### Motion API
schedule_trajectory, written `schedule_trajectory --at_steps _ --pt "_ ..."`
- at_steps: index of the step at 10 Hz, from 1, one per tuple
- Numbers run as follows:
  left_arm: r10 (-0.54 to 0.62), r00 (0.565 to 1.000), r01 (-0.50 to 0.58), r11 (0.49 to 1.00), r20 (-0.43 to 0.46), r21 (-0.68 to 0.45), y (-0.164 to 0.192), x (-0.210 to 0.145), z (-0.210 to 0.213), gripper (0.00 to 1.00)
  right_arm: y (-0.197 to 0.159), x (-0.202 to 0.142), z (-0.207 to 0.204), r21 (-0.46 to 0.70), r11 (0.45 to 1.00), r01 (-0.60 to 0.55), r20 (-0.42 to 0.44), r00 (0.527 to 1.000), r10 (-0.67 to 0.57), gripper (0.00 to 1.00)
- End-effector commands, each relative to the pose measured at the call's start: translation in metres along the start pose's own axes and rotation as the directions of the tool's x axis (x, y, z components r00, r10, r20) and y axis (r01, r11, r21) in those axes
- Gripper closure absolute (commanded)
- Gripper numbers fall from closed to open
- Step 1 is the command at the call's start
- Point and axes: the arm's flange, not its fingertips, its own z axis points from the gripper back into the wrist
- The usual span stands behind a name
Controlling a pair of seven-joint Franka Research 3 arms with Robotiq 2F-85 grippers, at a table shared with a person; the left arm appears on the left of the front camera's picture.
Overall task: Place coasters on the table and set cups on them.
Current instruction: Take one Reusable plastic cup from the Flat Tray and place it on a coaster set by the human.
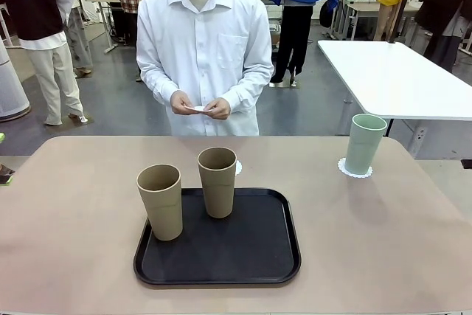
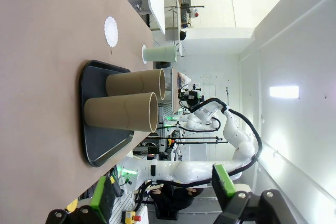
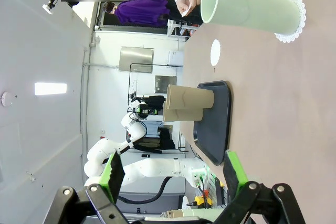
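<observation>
Black tray [image 1: 251, 245] on bench [image 1: 66, 212] holds 2 tan cups [image 1: 160, 204]. Just behind tray lies 1 bare coaster [image 2: 111, 31]. Mint cup [image 1: 365, 143] stands on its coaster [image 1: 346, 170], right of tray. Person's hands [image 1: 182, 101] behind tray hold 3rd coaster [image 1: 199, 108]. L pincer [image 2: 164, 179] & R pincer [image 3: 173, 161]: wide open, empty.

Two tan cups [image 1: 160, 201], mint cup [image 1: 365, 143], lacy white coasters [image 1: 354, 175], black tray [image 1: 254, 256], beige table [image 1: 383, 241].

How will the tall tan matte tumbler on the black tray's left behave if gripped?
That tall tan matte tumbler looks empty, so probably light. Tall on a narrower base, it may tip if nudged high. Its matte wall likely grips well, though the taper could let it slip in a grip.
</observation>
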Motion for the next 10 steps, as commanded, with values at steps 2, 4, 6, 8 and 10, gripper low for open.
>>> schedule_trajectory --at_steps 2,4,6,8,10 --pt "-0.007 1.0 0.008 1.0 0.005 -0.015 -0.001 0.0 0.001 0.0 0.0 -0.001 0.0 0.006 1.0 -0.001 0.003 1.0 0.001 0.0" --pt "-0.007 1.0 0.008 1.0 0.005 -0.015 -0.001 0.0 0.001 0.0 0.0 -0.001 0.0 0.006 1.0 -0.001 0.003 1.0 0.001 0.0" --pt "-0.007 1.0 0.008 1.0 0.005 -0.015 -0.001 0.0 0.001 0.0 0.0 0.0 0.0 0.0 1.0 0.0 0.0 1.0 0.0 0.0" --pt "-0.007 1.0 0.008 1.0 0.005 -0.015 -0.001 0.0 0.001 0.0 0.055 0.027 -0.02 -0.107 0.971 -0.215 -0.165 0.967 0.196 0.0" --pt "-0.007 1.0 0.008 1.0 0.005 -0.015 -0.001 0.0 0.001 0.0 0.138 0.035 -0.062 -0.19 0.865 -0.465 -0.345 0.856 0.384 0.0"
